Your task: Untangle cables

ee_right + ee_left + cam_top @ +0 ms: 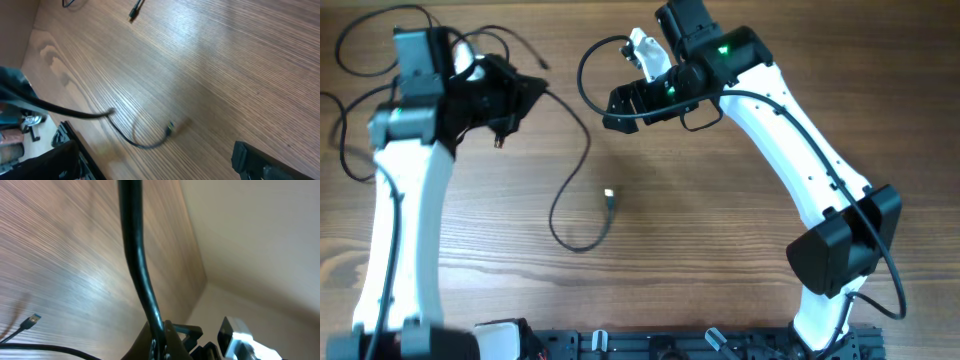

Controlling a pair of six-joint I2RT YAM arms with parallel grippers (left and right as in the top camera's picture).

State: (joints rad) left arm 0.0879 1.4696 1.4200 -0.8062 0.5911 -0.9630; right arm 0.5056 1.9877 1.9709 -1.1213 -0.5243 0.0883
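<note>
The left claw (159, 339) is pressed shut, pinching a cable (141, 275). The right claw (610, 108) is spread wide, with a cable loop (581, 72) just beside it.

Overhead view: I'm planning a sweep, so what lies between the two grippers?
The overhead view shows two cable runs there: a loop beside the right gripper and a strand trailing from the left gripper; otherwise bare table.
</note>
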